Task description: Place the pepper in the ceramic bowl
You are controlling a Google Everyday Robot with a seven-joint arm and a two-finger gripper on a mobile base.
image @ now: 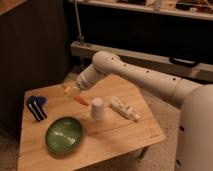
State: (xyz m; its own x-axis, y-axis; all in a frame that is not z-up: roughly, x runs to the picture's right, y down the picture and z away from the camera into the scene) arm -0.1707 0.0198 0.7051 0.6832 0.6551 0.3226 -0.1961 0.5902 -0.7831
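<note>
The slim orange pepper (80,100) hangs tilted well above the wooden table (115,140), between the white cup and the table's back left part. My gripper (71,90) is at the pepper's upper left end and is shut on it, with the white arm reaching in from the right. The glossy green ceramic bowl (64,134) sits at the front left of the table, below and slightly left of the pepper, with nothing in it.
An upturned white cup (97,108) stands just right of the pepper. A white rectangular packet (125,108) lies further right. A blue and black object (36,106) rests at the table's left edge. Dark shelving rises behind.
</note>
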